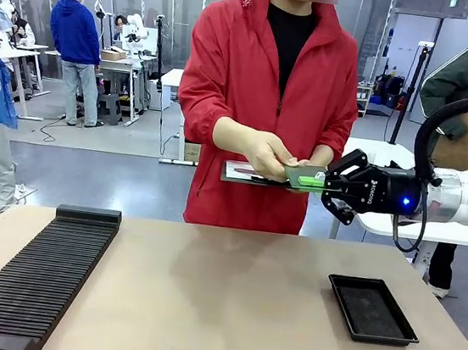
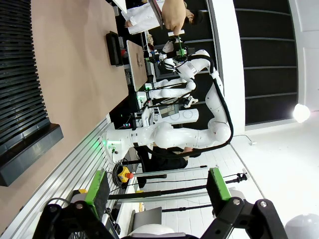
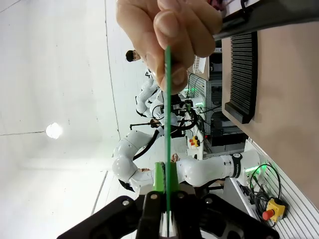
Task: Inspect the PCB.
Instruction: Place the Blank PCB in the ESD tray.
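While a person's hand [image 1: 269, 154] pinches its far end, the black ROBOTIQ-lettered right gripper [image 1: 318, 183] clamps a thin green PCB [image 1: 304, 173]; left gripper [image 2: 157, 186] spread apart.

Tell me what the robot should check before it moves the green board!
1. Right gripper shut on the PCB: ok.
2. Person's hand off the PCB: not ok, it pinches the far end.
3. Left gripper open, away from the handover: ok.
4. Black tray lying flat on the table: ok.
5. PCB free of faults: cannot tell, too small to see.
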Available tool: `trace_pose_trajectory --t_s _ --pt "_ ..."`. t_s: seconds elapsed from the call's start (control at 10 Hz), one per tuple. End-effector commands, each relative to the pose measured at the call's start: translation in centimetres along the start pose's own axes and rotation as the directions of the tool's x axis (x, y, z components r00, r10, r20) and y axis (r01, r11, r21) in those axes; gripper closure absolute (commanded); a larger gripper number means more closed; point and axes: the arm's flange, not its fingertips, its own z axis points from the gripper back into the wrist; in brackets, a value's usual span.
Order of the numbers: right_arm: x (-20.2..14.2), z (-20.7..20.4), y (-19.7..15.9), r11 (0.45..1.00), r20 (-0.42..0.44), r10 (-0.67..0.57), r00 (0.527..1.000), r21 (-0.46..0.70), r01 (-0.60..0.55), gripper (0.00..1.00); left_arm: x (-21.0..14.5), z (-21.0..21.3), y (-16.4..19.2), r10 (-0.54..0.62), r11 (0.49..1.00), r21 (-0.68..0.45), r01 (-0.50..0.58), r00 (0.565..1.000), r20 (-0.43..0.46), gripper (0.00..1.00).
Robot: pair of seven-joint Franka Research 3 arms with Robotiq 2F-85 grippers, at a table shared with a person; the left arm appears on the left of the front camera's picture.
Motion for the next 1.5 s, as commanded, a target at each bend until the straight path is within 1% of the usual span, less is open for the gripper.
trace_pose_trajectory --t_s 0.0,1.4 --pt "0.03 -0.13 0.33 1.0 -0.002 0.007 1.0 0.0 -0.007 1.0 0.01 0.21 -0.33 -0.002 1.0 -0.009 0.001 1.0 -0.011 0.0" --pt "0.03 -0.13 0.33 1.0 -0.002 0.007 1.0 0.0 -0.007 1.0 0.01 0.21 -0.33 -0.002 1.0 -0.009 0.001 1.0 -0.011 0.0"
